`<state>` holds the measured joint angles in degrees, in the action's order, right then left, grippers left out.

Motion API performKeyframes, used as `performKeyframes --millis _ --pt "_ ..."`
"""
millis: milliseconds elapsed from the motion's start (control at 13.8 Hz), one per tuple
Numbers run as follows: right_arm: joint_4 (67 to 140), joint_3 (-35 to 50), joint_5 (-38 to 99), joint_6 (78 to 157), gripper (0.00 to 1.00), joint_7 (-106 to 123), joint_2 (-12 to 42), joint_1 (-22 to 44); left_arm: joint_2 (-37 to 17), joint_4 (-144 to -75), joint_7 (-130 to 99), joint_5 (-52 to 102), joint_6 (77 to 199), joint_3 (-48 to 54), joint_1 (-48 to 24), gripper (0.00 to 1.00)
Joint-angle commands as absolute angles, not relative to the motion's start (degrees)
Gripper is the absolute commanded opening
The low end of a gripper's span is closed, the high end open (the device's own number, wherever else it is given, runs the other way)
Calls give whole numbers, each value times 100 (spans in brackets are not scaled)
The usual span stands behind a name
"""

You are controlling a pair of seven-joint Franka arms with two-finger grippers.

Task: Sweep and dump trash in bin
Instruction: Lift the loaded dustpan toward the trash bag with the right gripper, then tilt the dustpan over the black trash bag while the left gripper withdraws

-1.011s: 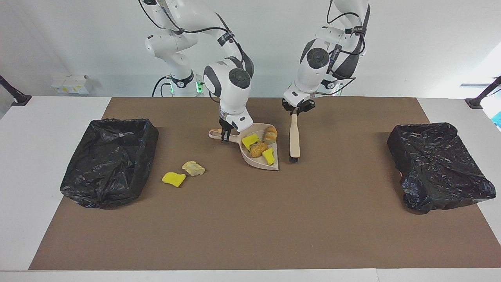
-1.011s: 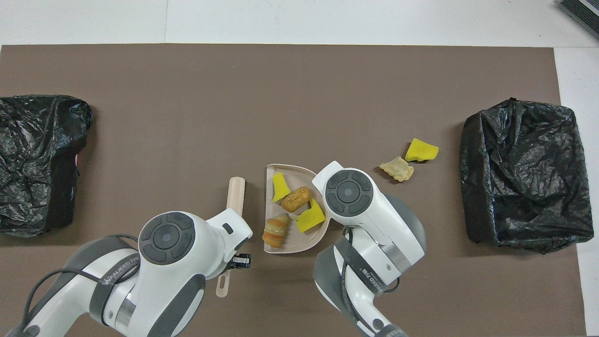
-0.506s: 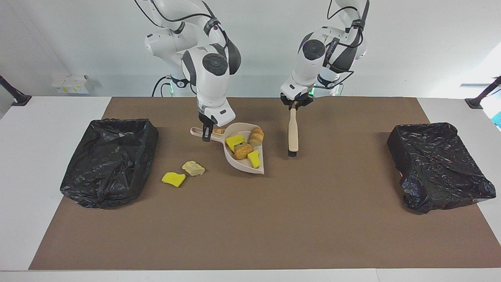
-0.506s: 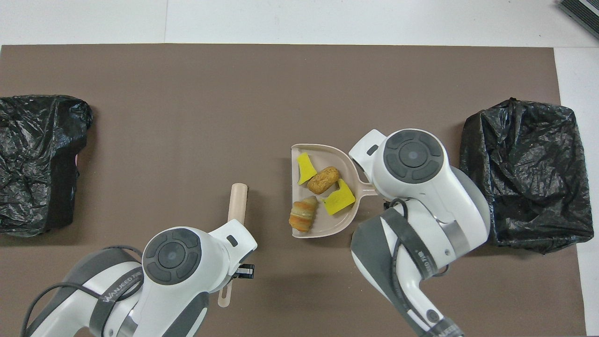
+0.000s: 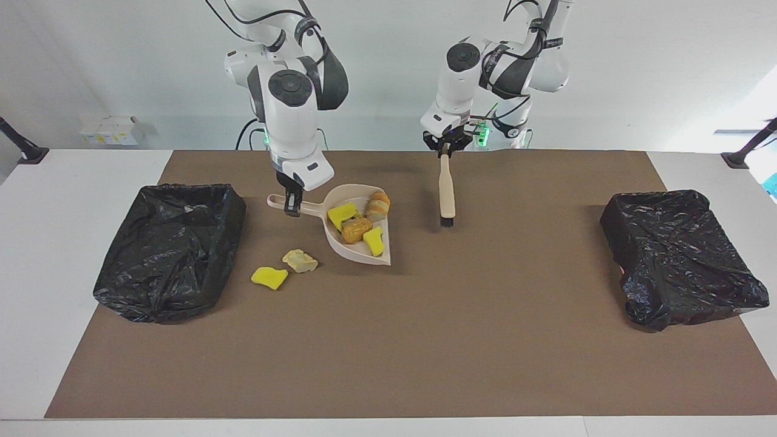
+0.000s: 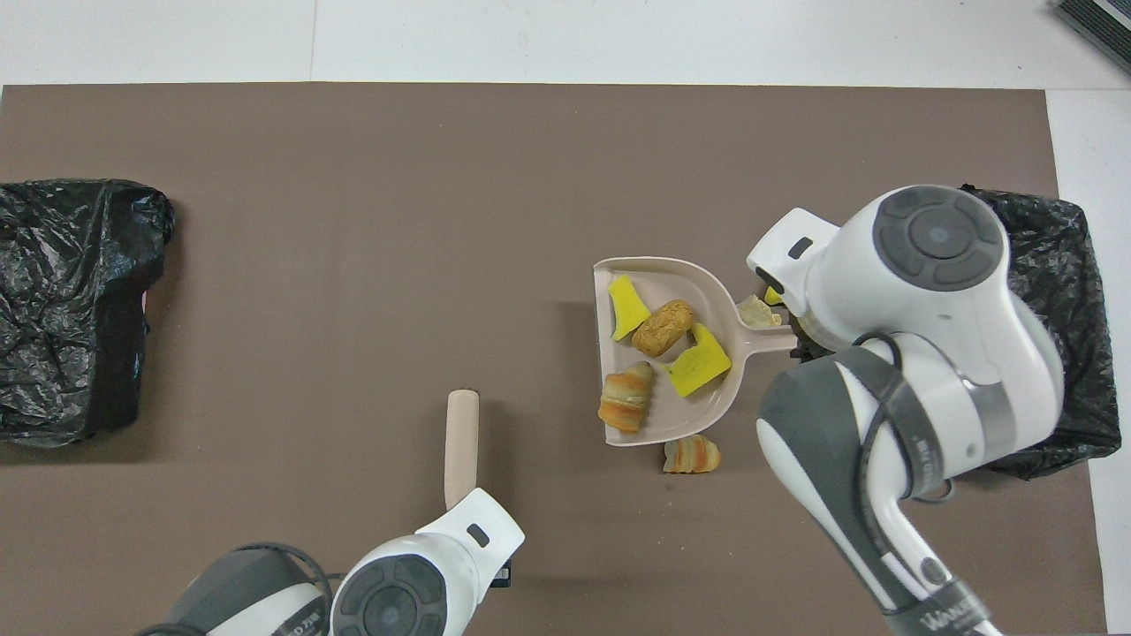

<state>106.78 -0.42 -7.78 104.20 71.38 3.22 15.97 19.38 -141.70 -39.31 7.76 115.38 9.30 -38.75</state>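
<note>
The right tool point(image 5: 292, 205) pinches the handle of the dustpan point(image 5: 340, 197), held up over the mat and carrying four scraps of trash point(image 5: 356, 229): two yellow chunks and two bread lumps. Three more scraps lie on the mat point(image 5: 388, 340), one close under the pan. The left tool point(image 5: 445, 147) pinches the brush point(image 5: 447, 193), hanging bristles down; two black-lined bins point(image 5: 170, 252) sit at the bench ends.

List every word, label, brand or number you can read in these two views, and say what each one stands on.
"WAN...": start of grey lettering on the right arm's wrist band; the rest runs out of the overhead view.
Lettering on the left arm's band: cut off, unreadable.
Small boxes by the wall: markings too small to read.
Nothing else carries text.
</note>
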Motion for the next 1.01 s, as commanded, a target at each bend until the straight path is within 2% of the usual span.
performKeyframes --millis 0,433,722,939 --pt "10354 -9 -598 9811 0 7751 106 1153 2258 -14580 -4603 650 11882 923 -4436 0" --pt "10248 -280 -650 9159 0 8630 -430 396 2294 -15160 -5746 659 12724 923 -5668 0" --pt "10266 -1393 -607 9070 0 9438 -597 352 2303 -15249 -5862 764 12814 932 -5879 0" --pt "10283 -1967 -641 9376 0 9745 -615 282 2268 -15319 -5871 1106 12823 932 -5994 0"
